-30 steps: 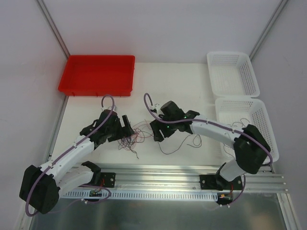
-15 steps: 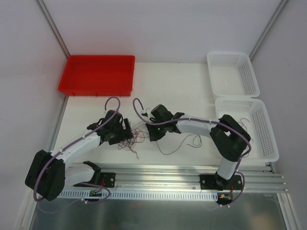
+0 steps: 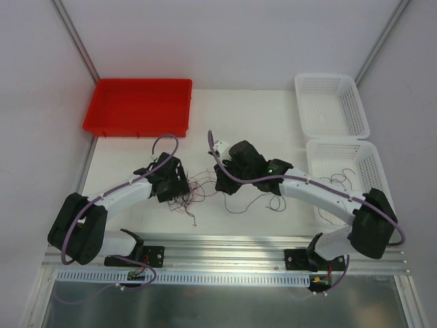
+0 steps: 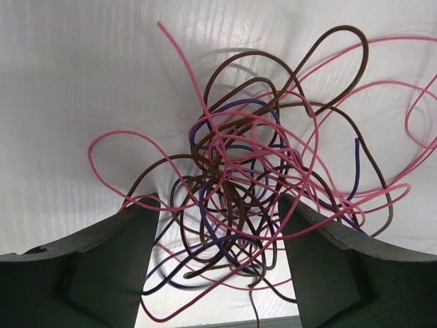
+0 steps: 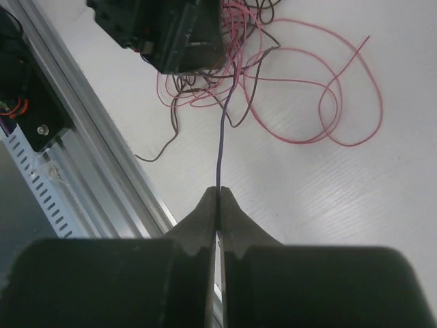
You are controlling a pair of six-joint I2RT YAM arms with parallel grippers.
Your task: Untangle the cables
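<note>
Pulling-out step. Your right gripper (image 5: 217,198), pinched closed on one purple cable (image 5: 220,143), holds it taut from the tangle (image 4: 235,191) on the table (image 4: 82,82). Your left gripper (image 4: 218,232) straddles the tangle, spread wide, gripping nothing. Next, probably: pin the tangle, then pull gently.

Shallow red plastic tray (image 3: 140,106) at far-left of white table (image 3: 273,116). Two white mesh plastic baskets on the right: one far (image 3: 331,102), one nearer (image 3: 382,198), just beside each other. Aluminium slotted rail (image 3: 225,249) along near edge.
</note>
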